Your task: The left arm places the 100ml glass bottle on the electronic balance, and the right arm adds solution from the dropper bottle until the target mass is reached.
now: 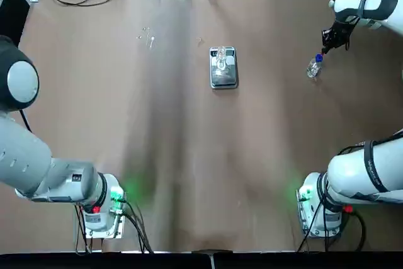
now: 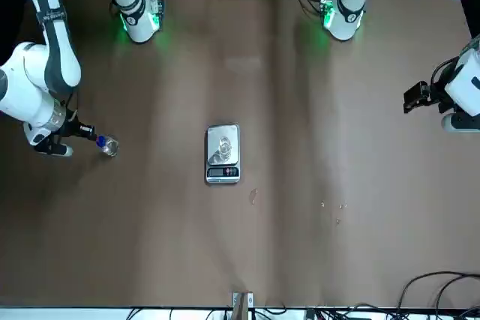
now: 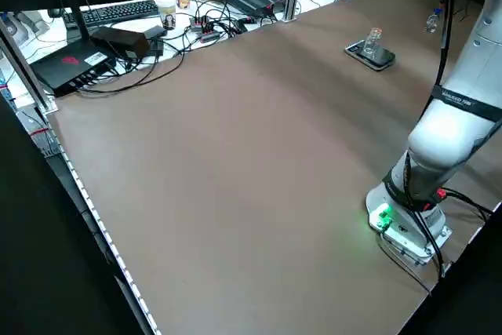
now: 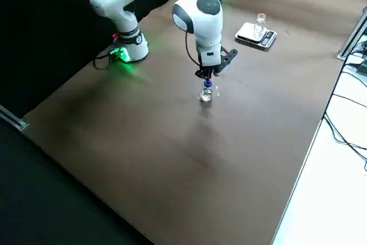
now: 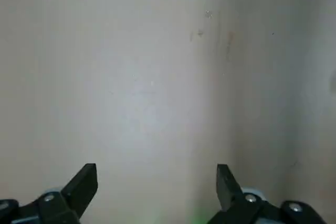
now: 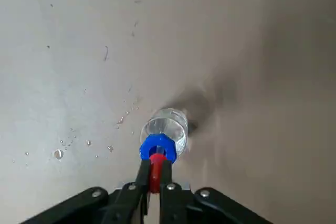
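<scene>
Front view, left to right: the right tool [image 2: 88,137] pinches the dropper bottle [image 2: 109,145] by its red tip; the 100ml glass bottle [image 2: 224,148] stands on the electronic balance [image 2: 223,168], mid-table [image 2: 300,230]; the left tool [image 2: 417,97], its fingers spread, hangs well apart.

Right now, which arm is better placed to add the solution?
Likely the right: its gripper grips the red tip of the dropper bottle, and the glass bottle stands on the electronic balance. The left gripper is open, empty, at the table's left side.
</scene>
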Tool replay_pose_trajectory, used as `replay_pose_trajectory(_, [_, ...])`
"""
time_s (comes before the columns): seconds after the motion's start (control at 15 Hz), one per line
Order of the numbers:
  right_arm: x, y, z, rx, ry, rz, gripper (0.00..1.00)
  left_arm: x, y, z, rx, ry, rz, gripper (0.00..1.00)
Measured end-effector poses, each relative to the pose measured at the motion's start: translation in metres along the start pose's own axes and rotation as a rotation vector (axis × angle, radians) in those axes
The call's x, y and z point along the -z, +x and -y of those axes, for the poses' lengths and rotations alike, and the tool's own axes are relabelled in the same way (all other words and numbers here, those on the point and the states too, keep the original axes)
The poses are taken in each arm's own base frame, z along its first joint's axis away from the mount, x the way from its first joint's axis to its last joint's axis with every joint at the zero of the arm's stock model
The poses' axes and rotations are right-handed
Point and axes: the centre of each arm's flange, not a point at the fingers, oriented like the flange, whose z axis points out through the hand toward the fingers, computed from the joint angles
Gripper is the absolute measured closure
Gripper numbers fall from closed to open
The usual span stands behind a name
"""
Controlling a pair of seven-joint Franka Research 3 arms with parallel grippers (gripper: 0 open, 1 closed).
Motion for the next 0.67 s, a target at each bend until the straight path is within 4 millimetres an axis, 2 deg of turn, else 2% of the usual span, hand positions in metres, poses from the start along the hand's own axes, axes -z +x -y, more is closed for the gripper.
replay_pose_trajectory(0.4, [0.019,0.004,-0.002,-0.003,0.010,0.046,0.89,0.000,0.000,0.000,0.000,0.000,0.000,0.00])
replay_pose_trajectory(0.67, [0.023,0.003,-0.001,-0.003,0.013,0.057,0.89,0.000,0.000,0.000,0.000,0.000,0.000,0.00])
